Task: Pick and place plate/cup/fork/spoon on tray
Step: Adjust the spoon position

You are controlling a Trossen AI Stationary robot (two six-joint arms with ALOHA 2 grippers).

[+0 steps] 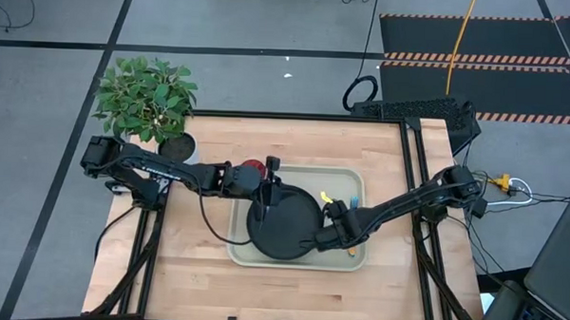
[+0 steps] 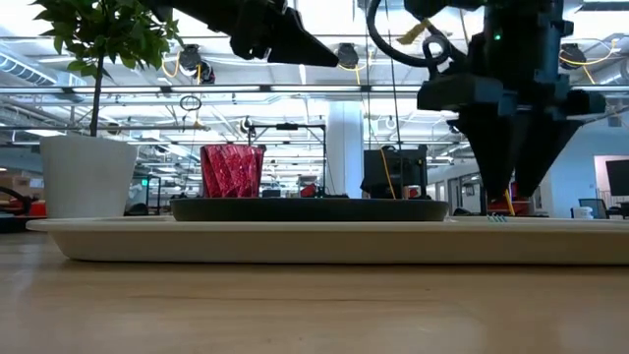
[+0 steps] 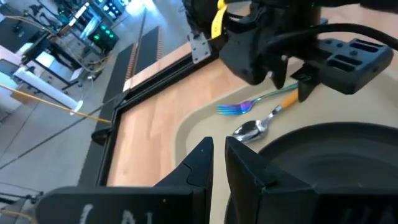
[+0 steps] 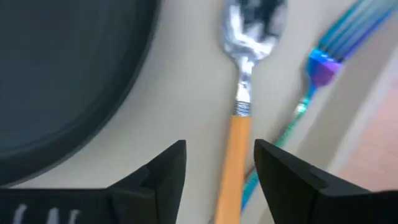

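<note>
The black plate [image 1: 283, 226] lies on the left half of the beige tray [image 1: 356, 262]. The spoon [image 4: 239, 124] and the fork [image 4: 317, 68] lie side by side on the tray's floor, right of the plate. My right gripper [image 4: 219, 155] points down, open, with one finger on either side of the spoon's orange handle, apart from it. The red cup [image 2: 233, 169] stands at the tray's far left corner; whether on it or beside it, I cannot tell. My left gripper [image 3: 217, 149] hovers above the plate's far edge, its fingers narrowly apart and empty.
A white pot with a green plant [image 1: 149, 98] stands at the table's far left corner. Bare wood [image 1: 295, 141] lies beyond the tray's far side and to its left. The table's black frame rail [image 1: 410, 183] runs along the right edge.
</note>
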